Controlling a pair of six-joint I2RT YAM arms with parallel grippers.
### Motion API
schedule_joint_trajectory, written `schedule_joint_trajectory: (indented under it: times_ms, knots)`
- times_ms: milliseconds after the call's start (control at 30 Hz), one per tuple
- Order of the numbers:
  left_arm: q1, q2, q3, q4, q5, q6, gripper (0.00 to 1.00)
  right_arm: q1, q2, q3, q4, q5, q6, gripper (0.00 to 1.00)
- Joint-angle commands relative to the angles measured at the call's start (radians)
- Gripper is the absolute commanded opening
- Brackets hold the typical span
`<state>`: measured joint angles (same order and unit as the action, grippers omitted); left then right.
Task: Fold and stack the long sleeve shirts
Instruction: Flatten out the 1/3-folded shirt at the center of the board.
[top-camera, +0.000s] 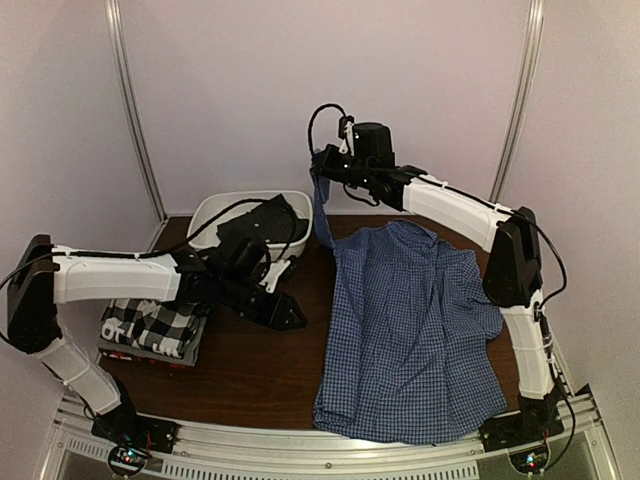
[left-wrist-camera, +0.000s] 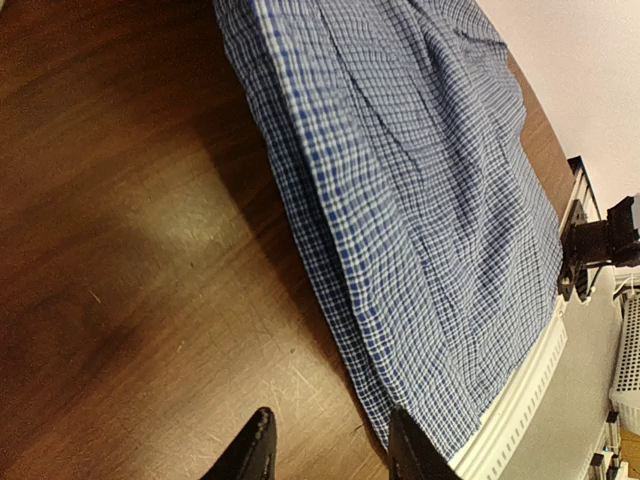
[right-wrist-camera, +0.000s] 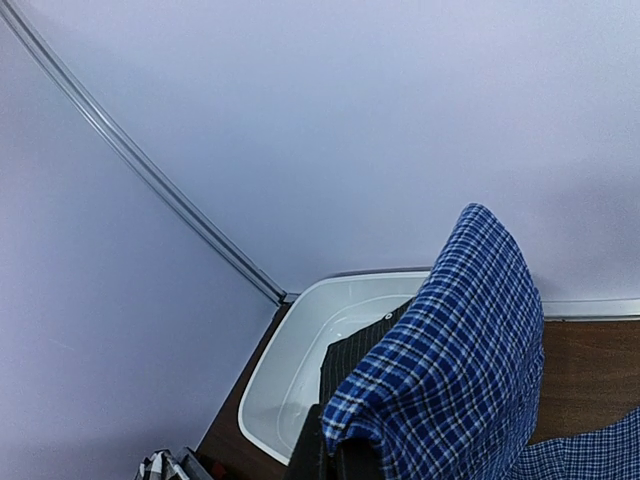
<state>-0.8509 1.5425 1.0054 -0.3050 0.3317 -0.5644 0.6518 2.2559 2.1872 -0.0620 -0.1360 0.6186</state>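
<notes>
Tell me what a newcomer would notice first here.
The blue-and-white check shirt sprawls over the right half of the table, with what looks like a sleeve lifted high at the back, pinched in the shut right gripper. The left gripper hovers open over bare wood by the shirt's left edge, and a folded stack topped by black-and-white plaid sits far left.

We see the blue-and-white check shirt (top-camera: 410, 330) spread rumpled on the worktop (top-camera: 260, 370), one sleeve (top-camera: 322, 215) lifted; the black-and-white plaid shirt (top-camera: 150, 322) lies folded at left.
</notes>
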Motion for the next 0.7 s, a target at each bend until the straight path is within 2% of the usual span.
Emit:
schedule_joint_trajectory:
  times_ms: [0,300,667]
  knots:
    - [0.002,0.050,-0.045,0.115,0.113,-0.019,0.42,-0.020,-0.019,0.034,0.057,-0.009,0.022,0.00]
    - [-0.026,0.151,-0.081,0.260,0.240,-0.077,0.49,-0.031,-0.013,0.037,0.086,-0.017,0.045,0.00]
    - [-0.063,0.250,-0.097,0.262,0.177,-0.107,0.48,-0.031,-0.016,0.033,0.076,-0.034,0.044,0.00]
